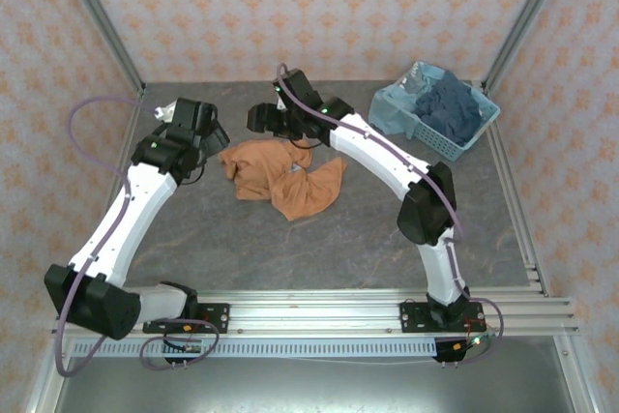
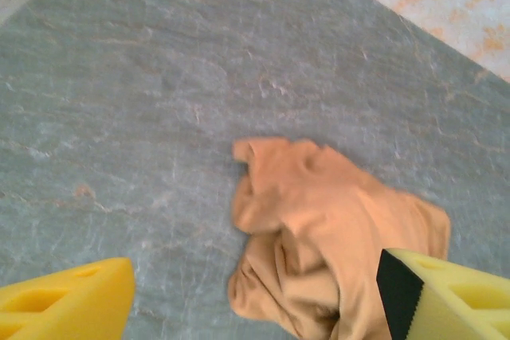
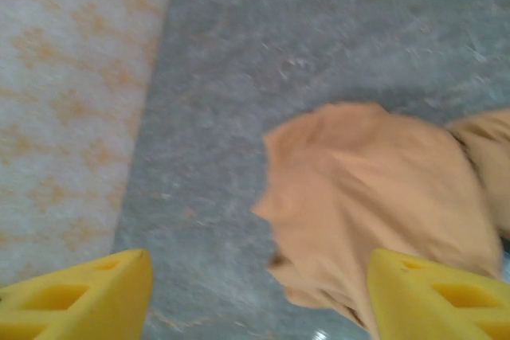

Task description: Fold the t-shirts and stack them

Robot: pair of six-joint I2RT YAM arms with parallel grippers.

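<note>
We see the orange-tan t-shirt [image 1: 280,176] lying crumpled on the grey bench [image 1: 319,249], toward its far middle, between the two wrists. The left gripper [image 2: 255,288] hovers over the shirt's left edge with its jaws wide and empty, and the right gripper [image 3: 259,280] hangs over the far edge, jaws likewise wide and holding nothing. A dark navy t-shirt [image 1: 453,108] sits heaped in the light blue basket [image 1: 435,140] at the far right, well apart.
</note>
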